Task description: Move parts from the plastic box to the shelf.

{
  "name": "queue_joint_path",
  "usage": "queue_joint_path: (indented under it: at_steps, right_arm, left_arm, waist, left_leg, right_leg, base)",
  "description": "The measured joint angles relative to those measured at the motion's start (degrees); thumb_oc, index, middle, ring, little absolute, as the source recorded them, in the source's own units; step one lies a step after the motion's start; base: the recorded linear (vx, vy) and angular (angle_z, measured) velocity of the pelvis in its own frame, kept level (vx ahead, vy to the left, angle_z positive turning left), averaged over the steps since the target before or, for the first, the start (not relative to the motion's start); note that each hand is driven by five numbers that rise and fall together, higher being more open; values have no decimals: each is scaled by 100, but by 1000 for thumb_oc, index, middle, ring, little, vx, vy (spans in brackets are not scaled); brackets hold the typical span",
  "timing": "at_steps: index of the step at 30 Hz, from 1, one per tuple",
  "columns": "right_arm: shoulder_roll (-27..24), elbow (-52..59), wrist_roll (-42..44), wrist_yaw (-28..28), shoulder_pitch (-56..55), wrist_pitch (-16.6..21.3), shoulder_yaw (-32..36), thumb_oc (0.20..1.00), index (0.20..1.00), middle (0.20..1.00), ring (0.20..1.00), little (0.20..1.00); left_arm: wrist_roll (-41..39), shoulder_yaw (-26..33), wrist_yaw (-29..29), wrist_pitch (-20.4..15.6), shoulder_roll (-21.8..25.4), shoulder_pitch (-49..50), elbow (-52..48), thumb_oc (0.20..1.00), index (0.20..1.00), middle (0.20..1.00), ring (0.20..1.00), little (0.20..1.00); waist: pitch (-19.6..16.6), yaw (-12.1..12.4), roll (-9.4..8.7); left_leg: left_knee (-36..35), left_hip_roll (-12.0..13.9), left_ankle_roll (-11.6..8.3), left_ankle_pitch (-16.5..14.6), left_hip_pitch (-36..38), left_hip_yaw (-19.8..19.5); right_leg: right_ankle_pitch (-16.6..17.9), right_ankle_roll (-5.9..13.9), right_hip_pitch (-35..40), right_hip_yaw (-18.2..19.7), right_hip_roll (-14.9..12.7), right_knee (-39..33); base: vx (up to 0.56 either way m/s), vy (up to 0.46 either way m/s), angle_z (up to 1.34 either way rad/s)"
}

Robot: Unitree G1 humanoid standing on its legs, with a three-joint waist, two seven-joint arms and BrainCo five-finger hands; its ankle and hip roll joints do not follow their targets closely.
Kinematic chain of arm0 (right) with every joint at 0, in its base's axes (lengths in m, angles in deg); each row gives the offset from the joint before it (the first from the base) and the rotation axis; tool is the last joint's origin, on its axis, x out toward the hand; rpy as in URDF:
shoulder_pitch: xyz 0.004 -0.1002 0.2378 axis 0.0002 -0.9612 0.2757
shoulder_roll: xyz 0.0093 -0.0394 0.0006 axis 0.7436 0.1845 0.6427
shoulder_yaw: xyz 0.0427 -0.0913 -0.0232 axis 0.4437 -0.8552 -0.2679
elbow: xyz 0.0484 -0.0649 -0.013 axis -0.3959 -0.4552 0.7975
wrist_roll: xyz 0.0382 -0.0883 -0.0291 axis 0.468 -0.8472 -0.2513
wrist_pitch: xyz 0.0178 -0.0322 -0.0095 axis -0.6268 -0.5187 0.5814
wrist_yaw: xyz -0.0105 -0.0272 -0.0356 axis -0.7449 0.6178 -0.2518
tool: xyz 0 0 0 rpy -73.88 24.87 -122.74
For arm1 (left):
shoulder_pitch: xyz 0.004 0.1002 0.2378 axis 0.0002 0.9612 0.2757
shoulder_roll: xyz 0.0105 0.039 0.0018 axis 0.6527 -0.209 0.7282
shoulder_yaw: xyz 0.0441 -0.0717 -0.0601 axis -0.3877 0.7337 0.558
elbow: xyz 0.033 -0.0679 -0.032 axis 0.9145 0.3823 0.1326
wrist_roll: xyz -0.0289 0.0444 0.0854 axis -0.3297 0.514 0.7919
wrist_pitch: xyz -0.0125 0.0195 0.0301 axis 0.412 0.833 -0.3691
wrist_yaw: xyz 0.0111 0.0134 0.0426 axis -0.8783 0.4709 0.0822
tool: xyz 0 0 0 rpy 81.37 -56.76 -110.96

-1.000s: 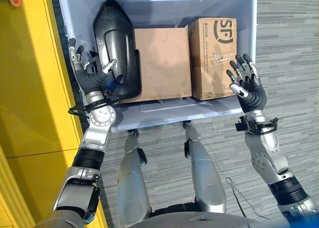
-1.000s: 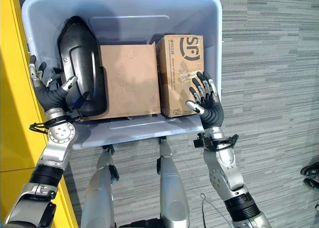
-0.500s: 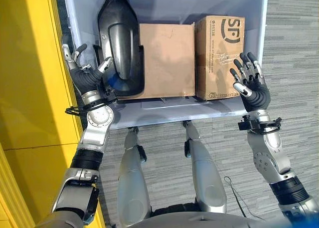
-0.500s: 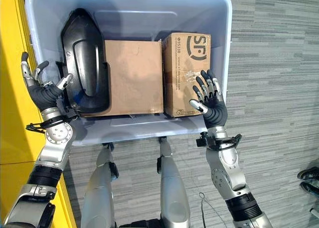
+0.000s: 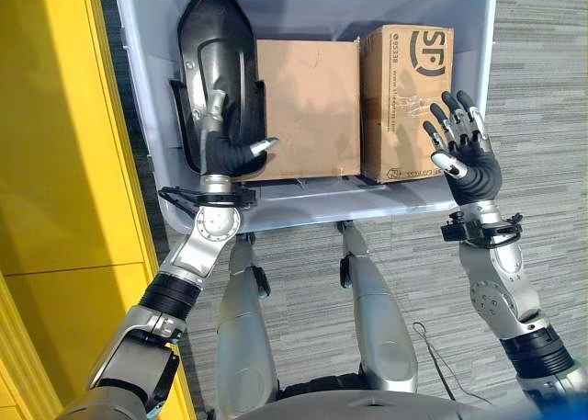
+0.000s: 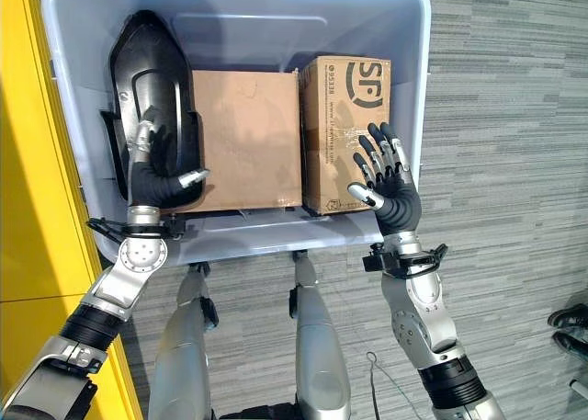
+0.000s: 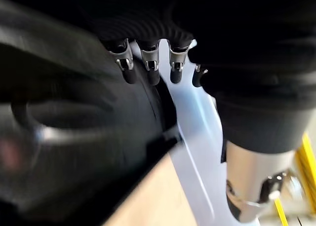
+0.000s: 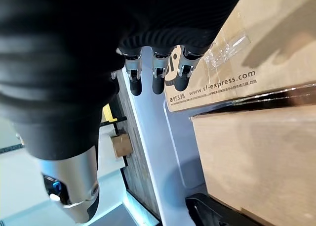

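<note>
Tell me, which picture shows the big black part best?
The right eye view: the black part shows nearly whole, lying in the plastic box with the left hand passing over it. The left eye view cuts off its top; the left wrist view shows a blur.

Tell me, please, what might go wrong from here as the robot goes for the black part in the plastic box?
The left hand moves with straight fingers above the long black moulded plastic part, not curled round it, so a lift now could let it slip. The part leans wedged between the wall of the pale blue plastic box and the plain brown cardboard box; pulling may drag that box. The open right hand beside the printed cardboard box gives no support.
</note>
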Motion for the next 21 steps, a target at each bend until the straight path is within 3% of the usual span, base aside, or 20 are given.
queue_joint_path:
  at_steps: [1, 4, 8, 11, 15, 21]
  right_arm:
    - [-1, 1, 0, 0, 0, 0, 15, 1000, 1000, 1000, 1000, 1000]
    - [-1, 12, 0, -11, -43, 1, 22, 1000, 1000, 1000, 1000, 1000]
    - [-1, 13, -2, -15, -146, 6, 31, 1000, 1000, 1000, 1000, 1000]
    - [1, 14, -4, -17, -167, 7, 31, 1000, 1000, 1000, 1000, 1000]
    - [3, 11, -5, -3, -162, 7, 29, 1000, 1000, 1000, 1000, 1000]
    - [1, 9, -2, 1, -138, 7, 16, 1000, 1000, 1000, 1000, 1000]
  left_arm:
    - [151, 2, -10, 6, 31, -11, -12, 1000, 1000, 1000, 1000, 1000]
    - [1089, -458, -182, 78, 726, -51, -619, 1000, 1000, 1000, 1000, 1000]
    - [1720, -662, -240, 75, 890, -266, -691, 1000, 1000, 1000, 1000, 1000]
    - [1681, -668, -375, 59, 528, -290, -218, 1000, 1000, 1000, 1000, 1000]
    - [745, -489, -451, -8, -429, -557, 806, 1000, 1000, 1000, 1000, 1000]
    - [-7, -767, -448, 244, -613, -1340, 1447, 1000, 1000, 1000, 1000, 1000]
  waist:
    - [0, -10, 0]
    - [0, -25, 0]
    - [0, -29, 0]
    - [0, -38, 0]
    - [-7, -118, -8]
    - [-25, -312, -26]
  left_leg:
    - [0, 6, 1, 1, 1, 1]
    - [-3, 4, 17, 12, 6, 13]
    - [-7, -14, 20, 14, 33, 33]
    - [-6, -20, 22, 16, 51, 57]
    - [-6, -19, 32, 22, 46, 146]
    - [-6, -11, 29, 86, -42, 172]
  right_leg:
    - [1, -1, -1, 0, -2, 0]
    - [10, 0, -8, 26, 0, 0]
    - [31, 27, -12, 74, -9, -1]
    - [51, 32, -23, 114, -7, 0]
    - [79, 43, -104, 193, 6, 46]
    - [163, 20, -249, 269, 44, 64]
  base:
    - [0, 0, 0]
    - [0, 0, 0]
    - [0, 0, 0]
    - [-16, 7, -6]
    - [-18, -8, -9]
    - [-5, -1, -6]
